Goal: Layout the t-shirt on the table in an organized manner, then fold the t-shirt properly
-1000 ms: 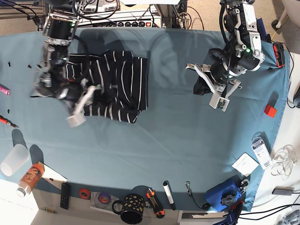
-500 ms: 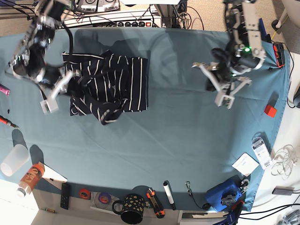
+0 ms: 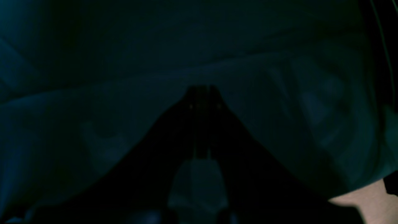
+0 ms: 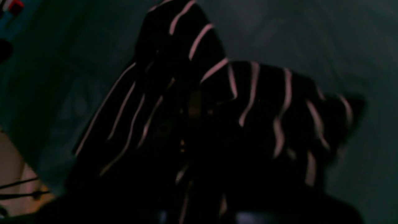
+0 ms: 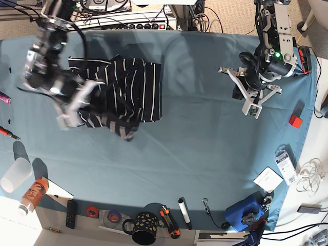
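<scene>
Since half a second ago the right gripper is swinging back in over the t-shirt, and the shirt's near corner is being dragged toward the table's front edge, a bunched fold now trailing out below the garment. That t-shirt is lying crumpled on the table, toward its back on the base view's left half, stripes running in several directions. From the right wrist view the striped cloth is rising in a peak right at the closed jaws, which are pinching it. Well apart from the shirt, across the table, the left gripper is hovering with its jaws closed on nothing, only teal cloth lying beneath it.
</scene>
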{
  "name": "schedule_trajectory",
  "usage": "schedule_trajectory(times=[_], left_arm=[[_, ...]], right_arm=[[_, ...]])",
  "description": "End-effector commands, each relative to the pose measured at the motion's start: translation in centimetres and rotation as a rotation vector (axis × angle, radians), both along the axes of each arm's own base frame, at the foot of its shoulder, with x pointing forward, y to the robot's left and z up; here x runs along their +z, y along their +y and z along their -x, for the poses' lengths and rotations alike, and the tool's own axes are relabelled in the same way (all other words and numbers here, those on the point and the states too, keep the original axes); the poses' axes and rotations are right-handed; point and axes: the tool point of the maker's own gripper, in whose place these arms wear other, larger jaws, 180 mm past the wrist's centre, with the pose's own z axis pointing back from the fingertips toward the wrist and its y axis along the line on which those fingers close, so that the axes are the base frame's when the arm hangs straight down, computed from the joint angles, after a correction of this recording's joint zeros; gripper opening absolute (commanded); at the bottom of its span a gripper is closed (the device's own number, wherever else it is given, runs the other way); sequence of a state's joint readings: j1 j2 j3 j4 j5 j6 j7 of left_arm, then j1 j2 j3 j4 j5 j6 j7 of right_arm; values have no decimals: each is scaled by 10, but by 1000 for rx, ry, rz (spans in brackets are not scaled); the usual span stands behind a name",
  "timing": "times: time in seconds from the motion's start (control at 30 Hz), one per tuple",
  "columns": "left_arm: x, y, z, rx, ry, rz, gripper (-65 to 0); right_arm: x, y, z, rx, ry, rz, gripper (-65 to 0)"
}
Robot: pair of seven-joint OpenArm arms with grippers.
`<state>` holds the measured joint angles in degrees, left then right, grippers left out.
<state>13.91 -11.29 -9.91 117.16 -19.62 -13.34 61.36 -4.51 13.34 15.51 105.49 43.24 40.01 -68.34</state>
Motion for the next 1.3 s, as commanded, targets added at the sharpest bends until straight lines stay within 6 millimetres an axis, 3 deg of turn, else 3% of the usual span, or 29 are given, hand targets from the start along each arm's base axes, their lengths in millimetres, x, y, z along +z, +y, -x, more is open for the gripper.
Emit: schedule_trajectory(times=[0.0,0.17,0.33,0.47,0.53,0.63,0.73,0.83,1.0,1.1,1.27], left_arm=[[10,-2,-5,-6,-38,13,-650],[10,-2,-5,-6,-38,14,-650],[10,-2,-5,-5,-36,14,-650],[10,-2,-5,-6,-36,13,-650],[10,-2,-5,-6,-36,13,-650],[9,-2,-5,-6,-35,13,-650],[9,-2,-4,-6,-35,12,-650],[1,5,3,-2,11,-29,-650],[-14,26,25,7,74,-107,-650],[-15,39,33,16,94,-131,-650],[-9,58,52,76,111,-105,-650]], right_arm=[[17,7,-13,23,-77,1,-650],[9,31,-30,60,-89,125,-650],[-4,42,-27,75,-57,183,-646],[-7,41,-25,78,-38,194,-427],[-7,41,-24,73,-33,187,-404],[-3,41,-22,34,6,159,-405],[13,43,-15,51,-1,169,-405],[25,32,-9,15,-35,185,-409],[17,1,14,-80,7,203,-650],[14,-17,33,-131,41,201,-650],[8,-22,75,-123,121,163,-650]])
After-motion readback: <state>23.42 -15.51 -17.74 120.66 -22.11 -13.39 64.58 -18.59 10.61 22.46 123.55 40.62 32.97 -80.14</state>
